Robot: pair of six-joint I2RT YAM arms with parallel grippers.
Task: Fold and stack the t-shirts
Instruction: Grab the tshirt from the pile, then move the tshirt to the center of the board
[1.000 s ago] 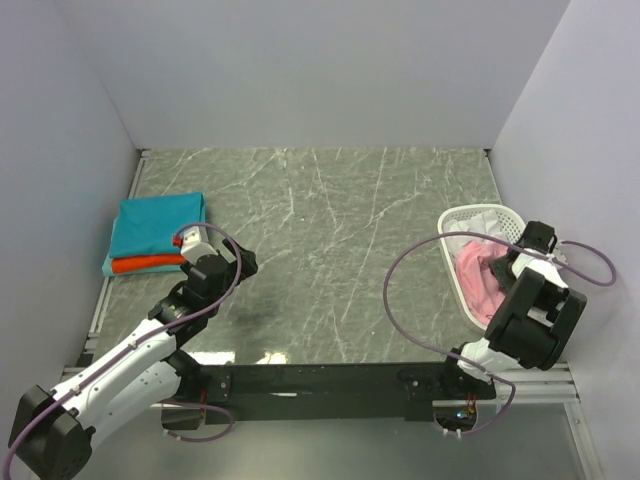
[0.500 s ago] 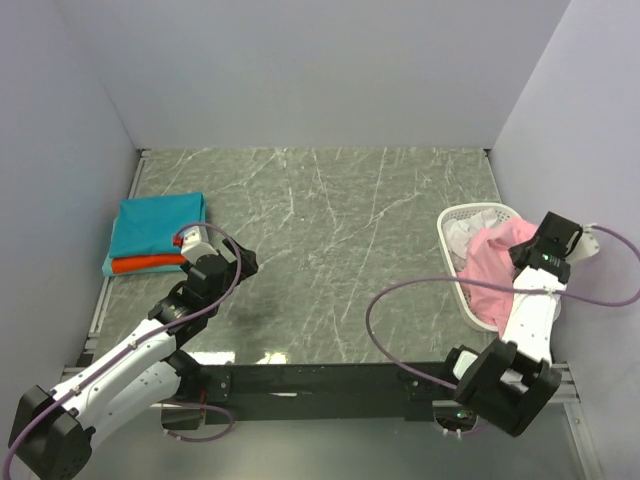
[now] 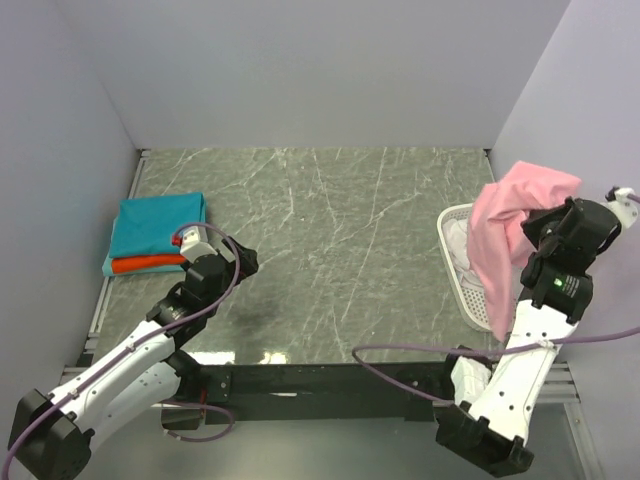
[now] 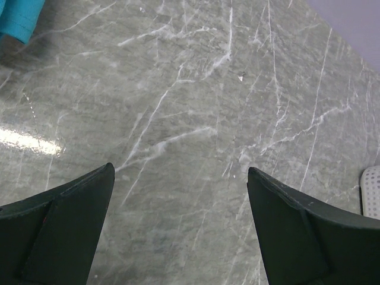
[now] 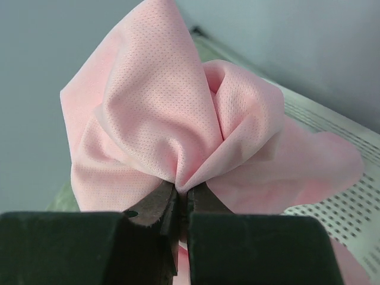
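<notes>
Pink shirt [image 3: 500,225] up out of basket [image 3: 446,235] vs earlier, now hanging above it | R gripper [image 5: 181,195] pinched closed on bunched fold | L gripper [image 4: 179,172] spread wide, empty, far left of basket | cloth prob light, soft, floppy; regrab at hem/shoulder edge

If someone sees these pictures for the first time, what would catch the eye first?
The light pink t-shirt stands out most: it hangs high at the right, pinched in the shut jaws of the right arm, above the white basket. At the far left, a folded teal shirt lies on an orange-red shirt. The left arm's jaws stand open over the table.
</notes>
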